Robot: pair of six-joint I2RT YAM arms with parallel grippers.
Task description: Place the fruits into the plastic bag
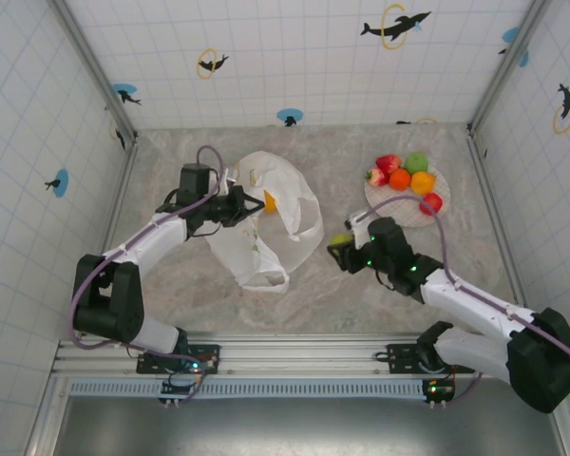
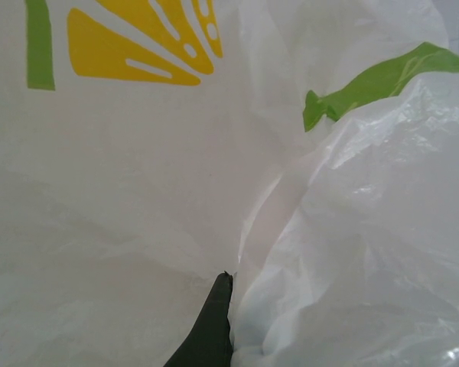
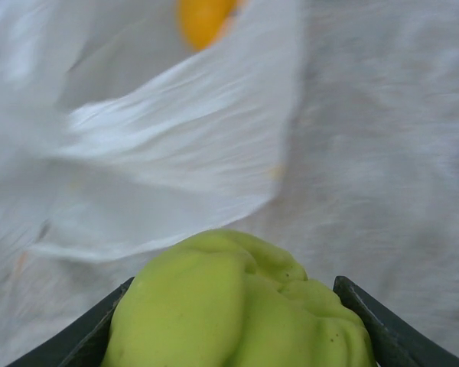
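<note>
The white plastic bag (image 1: 271,223) with citrus print lies left of centre, its mouth held up. An orange (image 1: 270,201) sits inside it and shows through the opening as an orange (image 3: 203,19) in the right wrist view. My left gripper (image 1: 242,204) is shut on the bag's rim; one black finger (image 2: 214,325) presses against the film (image 2: 329,252). My right gripper (image 1: 342,252) is shut on a lumpy green fruit (image 3: 237,306) just right of the bag (image 3: 176,153). Strawberries (image 1: 388,163), a green apple (image 1: 416,161), two oranges (image 1: 400,180) and a red apple (image 1: 431,202) rest at the back right.
The remaining fruits sit on a round checked plate (image 1: 385,204) at the back right. Tiled walls close in the marble table (image 1: 361,294) on three sides. Bare tabletop lies between the bag and the plate and along the near edge.
</note>
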